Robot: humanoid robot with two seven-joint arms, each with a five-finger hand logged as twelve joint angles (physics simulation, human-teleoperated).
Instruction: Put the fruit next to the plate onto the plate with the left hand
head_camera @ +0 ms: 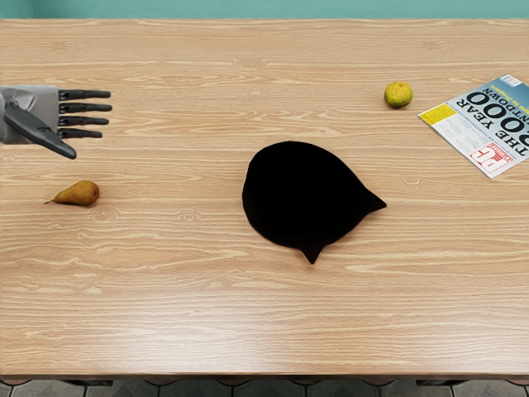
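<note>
Left hand (45,117) at left edge, arm cut off; fingers (87,107) straight, spread, holding nothing. Pear (76,193) lies nearside of fingers, apart. Black plate (302,198) well beyond fingertips, featureless, odd outline. Yellow-green fruit (397,94) farther still. Magazine (483,124) cropped by right edge.
</note>
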